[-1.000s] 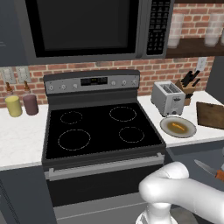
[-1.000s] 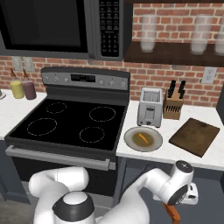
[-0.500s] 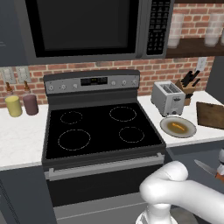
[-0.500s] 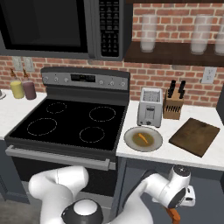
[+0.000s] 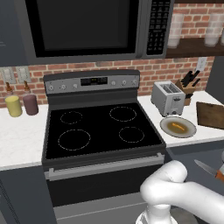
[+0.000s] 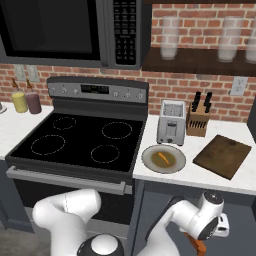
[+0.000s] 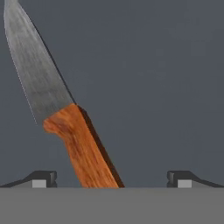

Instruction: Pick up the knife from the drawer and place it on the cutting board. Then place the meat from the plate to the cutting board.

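The knife lies flat on the dark grey floor of the drawer, with its orange handle toward my hand and its silver blade pointing away. My gripper hovers close over it and is open, one fingertip on each side of the handle end, holding nothing. From the base, the knife shows low at the right, below the counter edge, and its handle peeks out under my wrist. On the counter, the meat rests on the plate. The bare cutting board lies to the plate's right.
A black stove fills the middle, with a microwave above it. A toaster and a knife block stand behind the plate. Two bottles stand on the left counter. Glasses sit on a shelf.
My hand has sunk slightly lower over the drawer. The knife, meat and plate have not moved, and the jaws have stayed open.
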